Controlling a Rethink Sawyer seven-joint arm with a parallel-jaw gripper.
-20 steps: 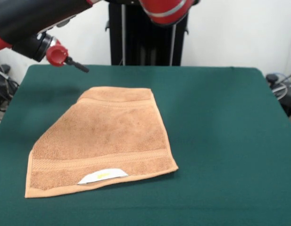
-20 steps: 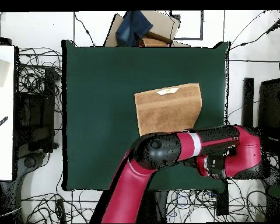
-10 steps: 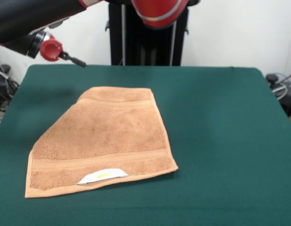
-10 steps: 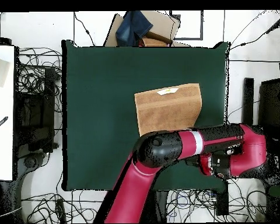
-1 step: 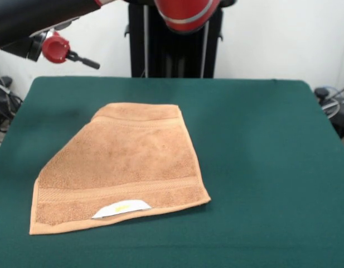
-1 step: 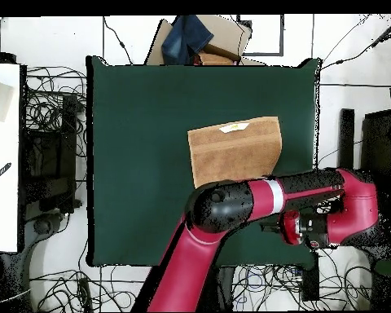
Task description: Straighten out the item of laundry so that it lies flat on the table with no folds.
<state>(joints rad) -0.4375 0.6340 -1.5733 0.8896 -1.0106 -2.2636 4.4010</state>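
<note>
We see the towel [image 5: 120,167] lying on the tabletop [image 5: 261,167], left of centre in the front view and toward the near edge. Its far left corner is turned in, so that side runs as a long slant from the short far edge down to the near left corner. The right side and the near hem look straight, though the near right corner lifts a little. A woven band crosses it close to the near hem, another near the far edge. A white label [image 5: 121,208] with a yellow mark sits between the near band and the hem. In the overhead view the towel [image 6: 234,151] lies right of the tabletop's middle, its label [image 6: 234,127] toward the side away from the robot, and the red and black arm [image 6: 256,204] crosses over the edge nearest the base.

The pincer [image 5: 82,60] hangs at the far left in the front view, above the tabletop's far left corner and well apart from the towel, holding nothing. Its tips are together.
</note>
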